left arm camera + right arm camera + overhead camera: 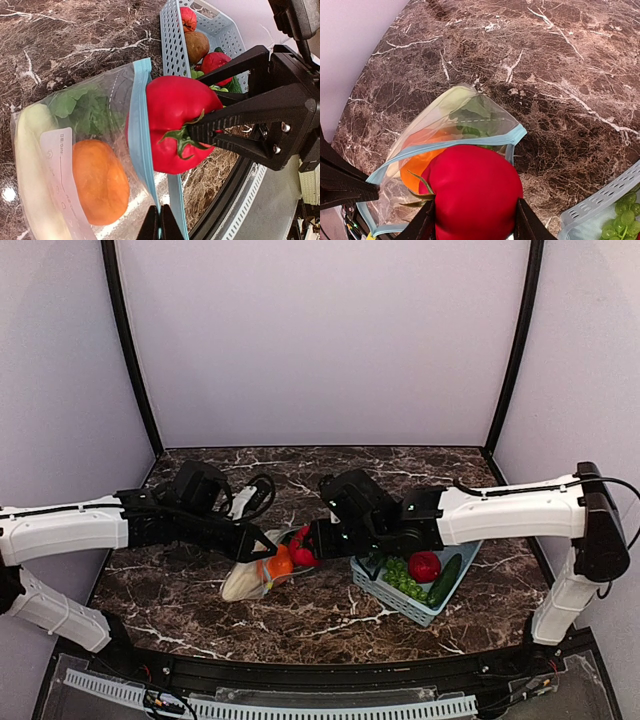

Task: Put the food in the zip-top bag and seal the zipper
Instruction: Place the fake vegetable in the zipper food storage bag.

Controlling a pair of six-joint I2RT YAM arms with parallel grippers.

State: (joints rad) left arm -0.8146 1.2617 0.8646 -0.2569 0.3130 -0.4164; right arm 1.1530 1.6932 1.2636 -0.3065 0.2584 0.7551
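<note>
My right pincer (476, 221) grips the red tomato (472, 185) across its belly (seems hard, slick, light; could squirt out), left pincer (160, 224) clamped on the zipper (136, 117) of the limp zip-top bag (75, 107).

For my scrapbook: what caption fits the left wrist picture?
Right gripper holds a red tomato at the mouth of the zip-top bag; left gripper pinches the zipper.

Clear zip-top bag (120, 85) holds squash (30, 150), orange (100, 182), greens (82, 105); red tomato (175, 125) at its zipper (137, 135).
</note>
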